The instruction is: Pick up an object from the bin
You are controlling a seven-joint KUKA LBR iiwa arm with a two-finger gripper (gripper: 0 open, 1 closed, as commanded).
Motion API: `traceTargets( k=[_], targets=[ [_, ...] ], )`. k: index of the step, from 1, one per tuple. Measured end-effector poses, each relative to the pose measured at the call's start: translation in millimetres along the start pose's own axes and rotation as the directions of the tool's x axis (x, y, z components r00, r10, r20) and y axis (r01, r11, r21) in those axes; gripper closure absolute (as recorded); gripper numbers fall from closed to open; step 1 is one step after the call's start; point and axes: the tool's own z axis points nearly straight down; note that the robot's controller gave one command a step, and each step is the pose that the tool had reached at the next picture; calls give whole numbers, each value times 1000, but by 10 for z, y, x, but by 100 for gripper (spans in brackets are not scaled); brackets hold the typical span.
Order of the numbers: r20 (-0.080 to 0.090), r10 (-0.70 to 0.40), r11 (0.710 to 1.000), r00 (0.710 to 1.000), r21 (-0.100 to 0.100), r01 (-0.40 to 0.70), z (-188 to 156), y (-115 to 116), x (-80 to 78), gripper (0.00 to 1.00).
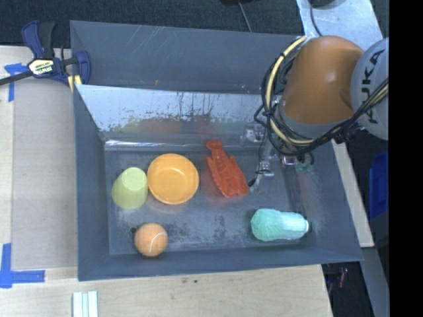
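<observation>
Camera view: gripper (262,172) beside long red toy (227,172) (narrow end pointing up-left).

The grey metal bin (198,111) looks scuffed and matt; the orange bowl (173,178) is smooth, glossy plastic.

Open floor (213,224) between red toy (226,172), mint lump (279,225).
</observation>
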Motion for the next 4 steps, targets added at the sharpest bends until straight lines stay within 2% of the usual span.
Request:
traceTargets(
  k=[1,2,3,4],
  targets=[
    [0,0,1000,1000,0,0,0,0,0,0],
    [-3,-129,992,992,0,129,844,-101,-54,0],
    [15,-150,989,989,3,150,1003,-88,-109,100],
    [15,-150,989,989,3,150,1002,-88,-110,100]
  ],
)
